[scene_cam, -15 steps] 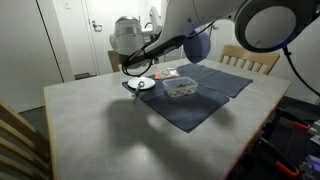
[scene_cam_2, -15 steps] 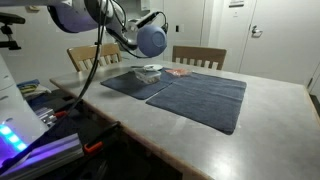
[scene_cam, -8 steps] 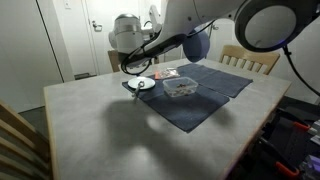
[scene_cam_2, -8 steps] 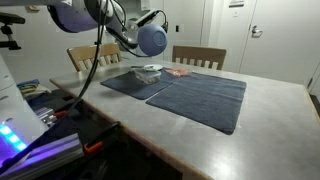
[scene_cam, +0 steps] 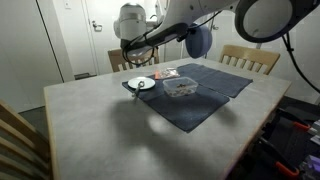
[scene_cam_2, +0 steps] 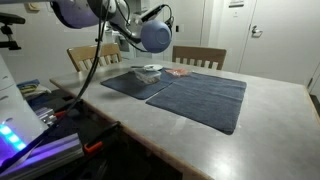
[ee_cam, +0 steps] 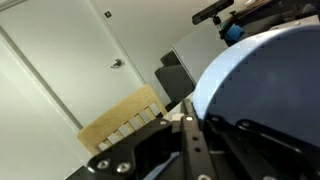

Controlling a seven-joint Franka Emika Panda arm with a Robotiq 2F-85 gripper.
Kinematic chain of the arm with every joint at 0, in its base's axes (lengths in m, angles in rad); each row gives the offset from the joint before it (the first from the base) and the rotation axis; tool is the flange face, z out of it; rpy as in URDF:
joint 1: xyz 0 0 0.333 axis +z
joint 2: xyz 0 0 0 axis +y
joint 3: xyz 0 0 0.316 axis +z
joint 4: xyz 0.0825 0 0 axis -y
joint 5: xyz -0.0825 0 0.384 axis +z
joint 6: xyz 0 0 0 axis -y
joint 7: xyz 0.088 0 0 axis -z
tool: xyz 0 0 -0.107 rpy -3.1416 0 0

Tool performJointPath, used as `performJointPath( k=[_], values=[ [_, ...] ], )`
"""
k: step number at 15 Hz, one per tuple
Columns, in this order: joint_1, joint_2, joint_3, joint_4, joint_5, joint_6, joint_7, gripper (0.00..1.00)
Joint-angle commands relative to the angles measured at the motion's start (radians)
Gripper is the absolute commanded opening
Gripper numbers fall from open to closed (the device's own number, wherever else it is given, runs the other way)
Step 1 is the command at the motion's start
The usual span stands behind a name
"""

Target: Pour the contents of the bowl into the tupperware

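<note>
My gripper (scene_cam: 186,35) is shut on the rim of the blue-purple bowl (scene_cam: 198,42) and holds it tipped on its side, high above the table. The bowl also shows in an exterior view (scene_cam_2: 154,37) and fills the right of the wrist view (ee_cam: 265,90), with the dark fingers (ee_cam: 195,135) clamped on its edge. The clear tupperware (scene_cam: 181,89) lies on the dark blue cloth (scene_cam: 205,95) below and to the left of the bowl, with something reddish-brown in it. It shows far back in an exterior view (scene_cam_2: 153,76). The bowl's inside shows in the wrist view.
A small white plate (scene_cam: 141,84) (scene_cam_2: 148,69) with a dark utensil lies beside the tupperware on the cloth's corner. Wooden chairs stand behind the table (scene_cam: 252,58) (scene_cam_2: 198,56) and at the near left (scene_cam: 20,140). Doors and a wall lie behind.
The arm has lifted the bowl a little higher above the table. The tupperware and plate have not moved.
</note>
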Motion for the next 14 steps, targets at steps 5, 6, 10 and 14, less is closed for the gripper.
performJointPath(
  k=[5, 6, 10, 14],
  values=[
    [-0.128, -0.103, 0.076, 0.062, 0.254, -0.011, 0.111, 0.01],
    [-0.142, -0.107, 0.081, 0.073, 0.295, -0.011, 0.137, 0.01],
    [-0.213, -0.129, 0.113, 0.131, 0.445, -0.018, 0.239, 0.01],
    [-0.287, -0.183, 0.168, 0.110, 0.581, 0.024, 0.387, 0.01]
  ],
)
